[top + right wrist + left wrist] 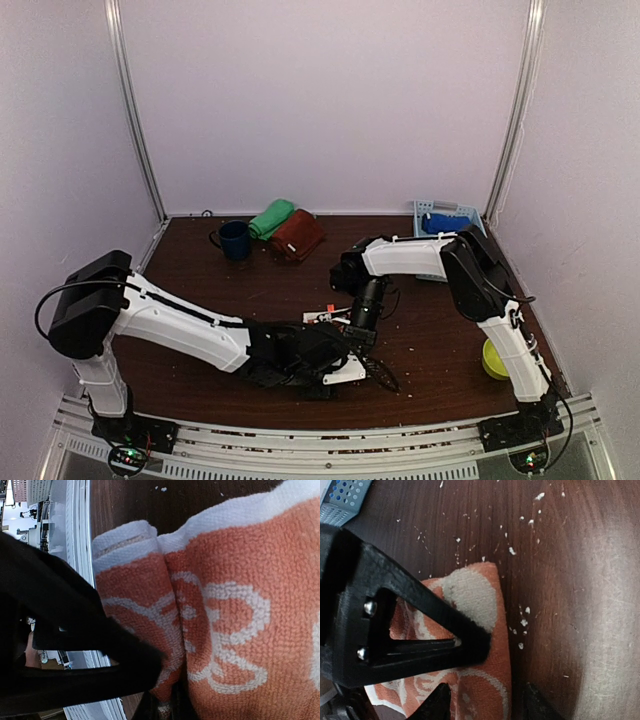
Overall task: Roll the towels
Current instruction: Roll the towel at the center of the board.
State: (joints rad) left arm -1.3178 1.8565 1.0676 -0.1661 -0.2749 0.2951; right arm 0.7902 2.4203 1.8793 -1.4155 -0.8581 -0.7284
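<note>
**What else shares my table**

Before me lies a dark brown wooden table (200, 270), its grain sprinkled with small white crumbs (523, 622). At about eleven o'clock, near the far edge, a navy mug (235, 240) stands upright, its handle turned to nine o'clock. At one o'clock, in the far corner, I see a pale blue perforated plastic basket (425, 208). At four o'clock, by the table's edge, a yellow-green round thing (493, 360) shows only in part. Pale walls (330, 100) stand on three sides.

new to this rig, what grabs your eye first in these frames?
Near the front centre of the table, the right gripper is clamped on the orange towel with white print, the left gripper open over it. At the back, a green towel and a maroon towel lie bundled beside a navy mug, and a blue towel sits in the pale basket.
</note>
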